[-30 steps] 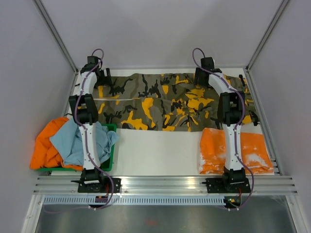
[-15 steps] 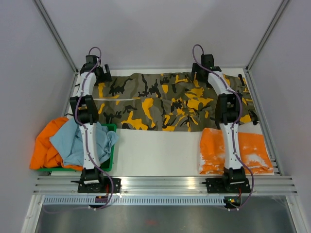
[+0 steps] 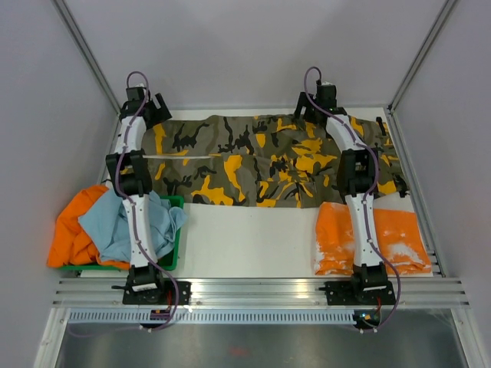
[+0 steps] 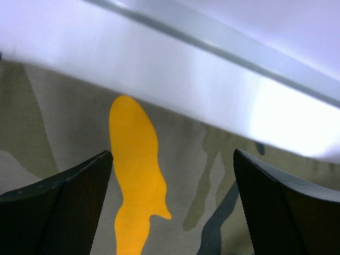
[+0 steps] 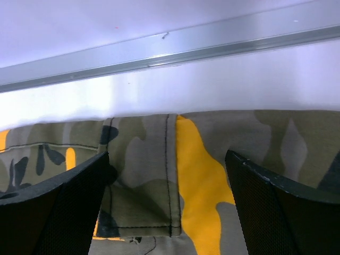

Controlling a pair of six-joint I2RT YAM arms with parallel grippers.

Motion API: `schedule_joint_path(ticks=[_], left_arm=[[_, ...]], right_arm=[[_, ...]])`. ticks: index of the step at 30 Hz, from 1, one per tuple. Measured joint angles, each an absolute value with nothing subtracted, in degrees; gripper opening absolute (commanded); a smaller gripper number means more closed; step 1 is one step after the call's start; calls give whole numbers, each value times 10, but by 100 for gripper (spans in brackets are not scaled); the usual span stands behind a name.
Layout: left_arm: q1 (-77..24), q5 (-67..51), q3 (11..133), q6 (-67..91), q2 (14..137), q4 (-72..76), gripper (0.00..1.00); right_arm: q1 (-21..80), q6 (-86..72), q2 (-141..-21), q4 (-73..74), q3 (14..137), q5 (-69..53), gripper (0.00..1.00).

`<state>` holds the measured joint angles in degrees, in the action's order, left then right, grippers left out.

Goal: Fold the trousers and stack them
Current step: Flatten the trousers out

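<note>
The trousers (image 3: 261, 157) lie spread flat, their far edge below both pairs of jaws. Left arm (image 3: 132, 153) and right arm (image 3: 354, 165) stretch far forward. Left gripper (image 4: 172, 164) and right gripper (image 5: 167, 159) gape wide, empty; the finger bases are cut off.

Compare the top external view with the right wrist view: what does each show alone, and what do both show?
Only the top external view shows the whole trousers spread flat, the left arm and right arm, a light blue garment and an orange garment heaped at the green basket, and a folded orange garment. Only the right wrist view shows black stitching on the cloth, between the open right gripper fingers. Both show camouflage cloth stopping short of the table far edge.
</note>
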<state>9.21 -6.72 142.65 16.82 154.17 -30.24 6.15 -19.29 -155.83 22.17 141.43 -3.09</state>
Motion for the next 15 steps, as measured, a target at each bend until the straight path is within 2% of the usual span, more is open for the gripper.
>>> schedule_joint_path(ticks=[5, 8, 12, 15], left_arm=[[92, -81, 1389, 179, 1515, -255, 100], [91, -83, 1351, 182, 1465, -247, 100], [91, -81, 1254, 198, 1322, -220, 100], [93, -76, 1169, 218, 1185, -186, 100]], right_arm=[[62, -181, -1549, 214, 1412, -48, 98], [61, -171, -1503, 217, 1385, -48, 98], [55, -167, -1332, 203, 1258, -36, 98], [43, -168, -1144, 175, 1112, 9, 98]])
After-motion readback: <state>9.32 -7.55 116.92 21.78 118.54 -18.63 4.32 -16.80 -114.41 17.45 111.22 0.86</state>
